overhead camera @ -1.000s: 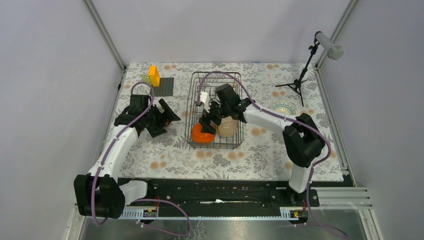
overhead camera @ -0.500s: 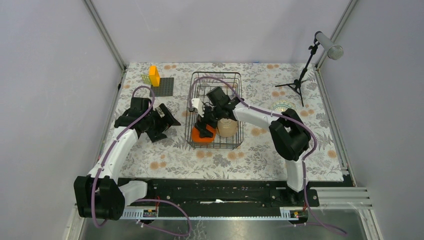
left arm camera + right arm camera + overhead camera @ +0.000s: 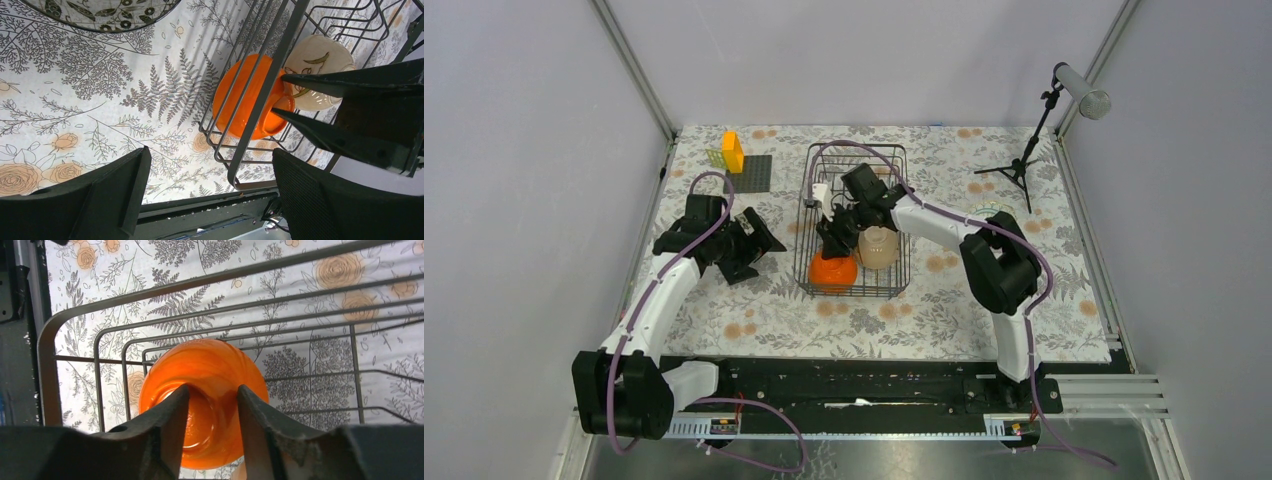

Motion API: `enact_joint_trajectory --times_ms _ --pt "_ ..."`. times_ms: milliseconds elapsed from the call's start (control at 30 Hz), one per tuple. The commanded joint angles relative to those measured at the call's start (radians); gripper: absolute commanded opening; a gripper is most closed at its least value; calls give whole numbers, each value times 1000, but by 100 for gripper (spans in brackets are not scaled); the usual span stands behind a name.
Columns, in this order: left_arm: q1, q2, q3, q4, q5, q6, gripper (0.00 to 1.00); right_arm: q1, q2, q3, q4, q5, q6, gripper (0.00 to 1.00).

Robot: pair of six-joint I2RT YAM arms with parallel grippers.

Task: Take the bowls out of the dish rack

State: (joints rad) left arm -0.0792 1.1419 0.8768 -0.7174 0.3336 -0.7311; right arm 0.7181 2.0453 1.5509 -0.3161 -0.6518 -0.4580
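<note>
The black wire dish rack point(image 3: 856, 150) stands mid-table. Its near end holds an orange bowl point(image 3: 834, 270) lying on its side and a cream bowl point(image 3: 879, 248) beside it. My right gripper point(image 3: 834, 238) reaches down into the rack. In the right wrist view its jaws point(image 3: 213, 390) stand half closed on either side of the orange bowl's point(image 3: 205, 365) foot; contact is unclear. My left gripper point(image 3: 759, 245) hovers open left of the rack, holding nothing point(image 3: 210, 200). It sees the orange bowl point(image 3: 245, 100) and cream bowl point(image 3: 317, 55) through the rack wires point(image 3: 265, 95).
A blue-and-white patterned bowl point(image 3: 992, 213) sits on the cloth right of the rack, and another patterned bowl point(image 3: 100, 10) lies near the left gripper. A yellow block point(image 3: 732, 150), a dark grey plate point(image 3: 752, 172) and a microphone stand point(image 3: 1024, 165) stand at the back.
The right gripper's jaws have narrowed from wide open around the orange bowl, and the arm shifted slightly within the rack. The left arm has hardly moved.
</note>
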Motion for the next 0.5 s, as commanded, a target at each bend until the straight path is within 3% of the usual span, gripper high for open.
enact_joint_trajectory --times_ms 0,133,233,267,300,333,467 --pt "6 5 23 22 20 6 96 -27 14 5 -40 -48 67 45" --pt "6 11 25 28 28 4 96 -44 18 19 -41 -62 108 37" --pt "6 15 25 30 33 6 96 -52 11 23 -41 -69 121 37" --pt "6 16 25 33 35 6 96 -52 10 22 -41 -66 123 32" --pt "6 16 24 34 38 6 96 -54 10 24 -47 -64 122 19" --pt "6 16 22 36 42 4 96 -55 15 27 -53 -55 125 13" --pt "6 18 -11 66 83 -13 96 -59 48 46 -79 -29 135 13"
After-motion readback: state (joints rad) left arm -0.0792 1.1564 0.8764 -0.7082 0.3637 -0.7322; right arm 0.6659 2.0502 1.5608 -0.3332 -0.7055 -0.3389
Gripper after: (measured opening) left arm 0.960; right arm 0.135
